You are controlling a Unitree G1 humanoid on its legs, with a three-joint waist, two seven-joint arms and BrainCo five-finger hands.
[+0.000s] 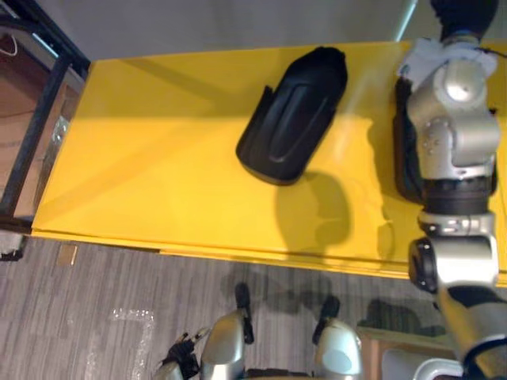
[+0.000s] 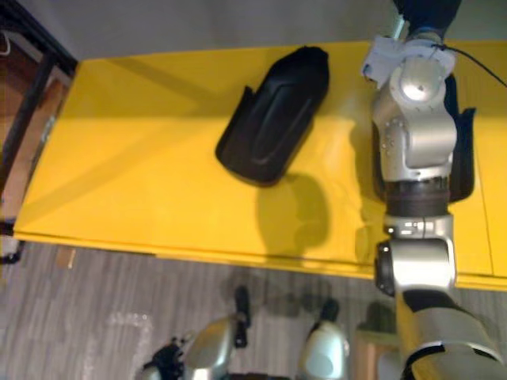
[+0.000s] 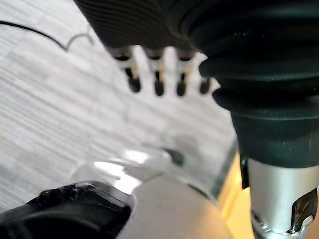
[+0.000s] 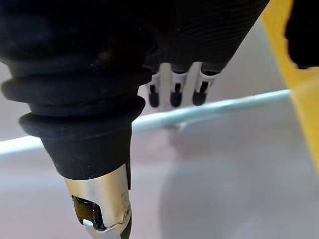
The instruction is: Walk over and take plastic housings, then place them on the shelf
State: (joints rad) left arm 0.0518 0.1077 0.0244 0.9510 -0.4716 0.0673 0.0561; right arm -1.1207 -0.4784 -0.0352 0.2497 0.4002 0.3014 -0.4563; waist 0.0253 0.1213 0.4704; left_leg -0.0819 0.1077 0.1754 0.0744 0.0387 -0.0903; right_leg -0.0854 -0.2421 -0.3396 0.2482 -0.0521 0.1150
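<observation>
- Right hand (image 4: 175,84) out beyond the far edge of the yellow counter (image 1: 158,158), toward 1 o'clock in the head views; fingers relaxed in a row, thumb apart from them, nothing in the grasp; a pale rail (image 4: 224,107) past the fingertips (image 4: 174,99).
- Left hand (image 3: 158,74) low over the grey floor (image 1: 95,317), fingers loose and straight, thumb apart, likewise holding nothing.
- Counter wide across the head views from 9 to 3 o'clock, smooth and glossy, with soft shadows on it; near edge along the 6 o'clock side, far edge at 12 o'clock.
- Plain grey wall (image 1: 238,20) beyond the far edge at 12 o'clock.
- Floor of grey planks at 6 o'clock, with faint white marks (image 1: 131,317) and a small tan block (image 1: 67,254) just below the counter's near edge, toward 8 o'clock.
- Black metal frame (image 1: 36,119) at 9 to 10 o'clock, just beside the counter's left end.
- Plastic housings, counted: two, both black, both lying on the counter, apart from each other.
- First housing (image 1: 293,115) near the middle, a little toward 12 o'clock; long and rounded, lying flat, long axis from 7 to 1 o'clock, clear of both hands.
- Second housing (image 2: 464,150) at 3 o'clock, mostly hidden under the right forearm, dark edges showing on either side of the arm; contact with the arm impossible to tell.
- Hands, counted: two, neither on a housing.
- Counters, counted: one; frames, one; rails, one.
</observation>
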